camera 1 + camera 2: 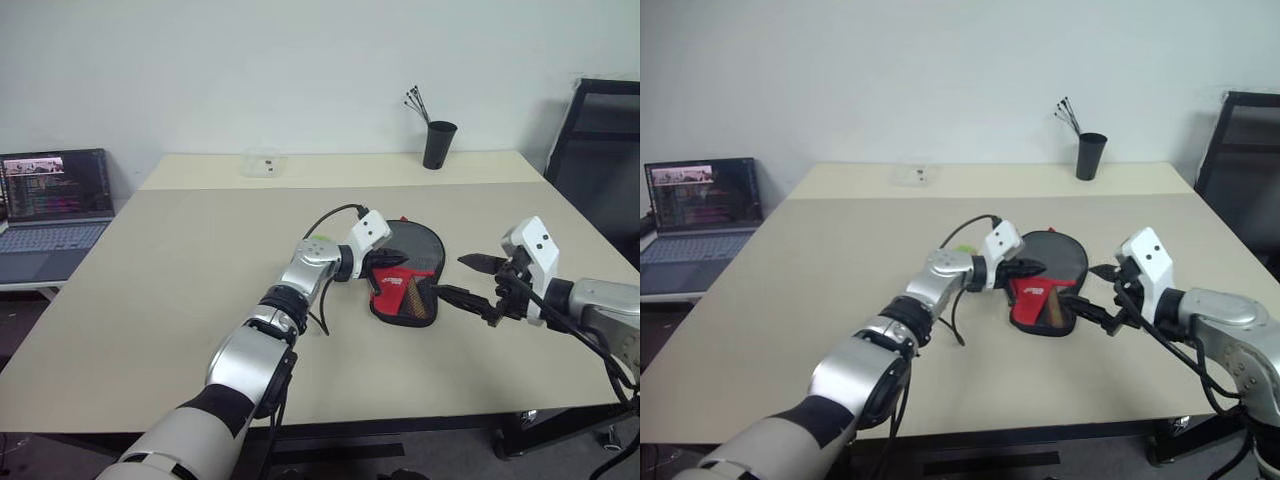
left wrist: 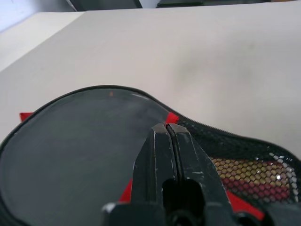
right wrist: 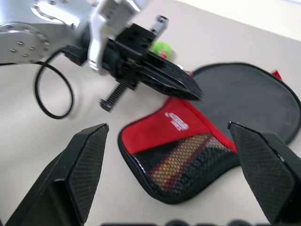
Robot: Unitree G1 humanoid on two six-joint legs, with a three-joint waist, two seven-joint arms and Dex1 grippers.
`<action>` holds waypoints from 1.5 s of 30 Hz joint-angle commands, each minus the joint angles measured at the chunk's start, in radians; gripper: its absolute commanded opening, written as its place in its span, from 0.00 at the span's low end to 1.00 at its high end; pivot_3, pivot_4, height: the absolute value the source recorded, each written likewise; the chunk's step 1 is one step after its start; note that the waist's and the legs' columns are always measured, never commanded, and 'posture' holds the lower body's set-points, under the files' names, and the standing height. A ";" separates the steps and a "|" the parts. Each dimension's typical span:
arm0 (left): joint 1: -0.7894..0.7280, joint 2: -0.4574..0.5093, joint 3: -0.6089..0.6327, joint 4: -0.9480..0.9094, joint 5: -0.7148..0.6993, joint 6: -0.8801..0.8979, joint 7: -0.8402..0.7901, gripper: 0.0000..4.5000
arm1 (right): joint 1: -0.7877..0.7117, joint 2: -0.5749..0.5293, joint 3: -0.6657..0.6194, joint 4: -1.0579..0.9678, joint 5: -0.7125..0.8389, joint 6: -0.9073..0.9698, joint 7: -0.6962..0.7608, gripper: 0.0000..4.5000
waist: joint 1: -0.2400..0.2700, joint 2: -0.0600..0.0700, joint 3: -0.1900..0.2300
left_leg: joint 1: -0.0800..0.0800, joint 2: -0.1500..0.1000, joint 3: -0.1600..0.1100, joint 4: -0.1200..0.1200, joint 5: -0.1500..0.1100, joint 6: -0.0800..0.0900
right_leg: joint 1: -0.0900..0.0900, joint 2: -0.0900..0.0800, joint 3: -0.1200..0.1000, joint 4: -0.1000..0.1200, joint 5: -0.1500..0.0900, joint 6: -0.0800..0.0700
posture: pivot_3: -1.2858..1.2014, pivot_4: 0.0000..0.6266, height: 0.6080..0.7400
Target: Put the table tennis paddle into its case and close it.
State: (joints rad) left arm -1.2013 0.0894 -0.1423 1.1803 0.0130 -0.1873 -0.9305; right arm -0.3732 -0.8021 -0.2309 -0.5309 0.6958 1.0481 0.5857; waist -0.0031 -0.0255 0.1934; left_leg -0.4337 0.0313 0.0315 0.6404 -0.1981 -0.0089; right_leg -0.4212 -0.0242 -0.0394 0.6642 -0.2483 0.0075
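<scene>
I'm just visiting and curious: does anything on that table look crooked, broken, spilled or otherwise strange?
Nothing looks spilled or broken. The case lies flat on the table with the paddle's striped handle showing through its mesh. A small green tag fixed to the case sits beside the left gripper, but that looks harmless.

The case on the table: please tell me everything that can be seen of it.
The case is a soft, paddle-shaped pouch of black fabric with a red lower part, a white logo and a black mesh panel. It lies flat on the beige table, between the two grippers. Striped wood shows through the mesh. The shut left gripper hovers just over its red part; whether they touch is unclear.
</scene>
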 commanded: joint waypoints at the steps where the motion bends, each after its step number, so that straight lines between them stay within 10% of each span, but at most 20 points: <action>1: -0.002 0.053 0.044 -0.040 -0.020 -0.030 -0.015 0.01 | -0.015 0.018 -0.020 0.051 -0.038 -0.007 -0.064 1.00 | -0.001 0.000 0.000 | 0.000 0.000 0.001 0.000 0.000 0.000 | 0.000 0.000 0.000 0.000 0.000 0.000 | 0.52 0.24 1.00; 19: 0.422 0.329 0.153 -0.841 -0.233 0.359 -0.105 0.01 | -0.248 0.275 0.163 0.709 -0.295 -0.255 -0.117 1.00 | 0.004 0.000 0.000 | 0.000 0.000 0.000 0.003 0.000 0.000 | 0.001 -0.001 0.002 0.002 0.001 -0.001 | 0.52 0.24 1.00; 36: 0.469 0.353 0.140 -0.947 -0.243 0.425 -0.056 0.01 | -0.320 0.348 0.238 0.952 -0.440 -0.325 -0.066 1.00 | -0.002 0.000 -0.001 | 0.003 0.001 0.001 0.005 0.000 0.000 | 0.001 -0.001 0.004 0.008 0.001 0.000 | 0.52 0.24 1.00; 45: 0.475 0.368 0.137 -0.944 -0.242 0.420 -0.057 0.00 | -0.304 0.357 0.305 0.934 -0.480 -0.310 -0.009 0.41 | -0.002 -0.001 -0.002 | 0.006 0.001 0.001 0.005 0.000 0.000 | 0.001 -0.001 0.005 0.011 0.001 0.000 | 0.52 0.24 1.00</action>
State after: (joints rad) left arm -0.7190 0.4428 -0.0119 0.2787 -0.2196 0.2499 -0.9922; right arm -0.6953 -0.4532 0.0407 0.3941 0.2444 0.7117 0.5697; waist -0.0050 -0.0270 0.1911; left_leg -0.4272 0.0322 0.0324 0.6450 -0.1978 -0.0091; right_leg -0.4199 -0.0253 -0.0348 0.6757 -0.2476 0.0071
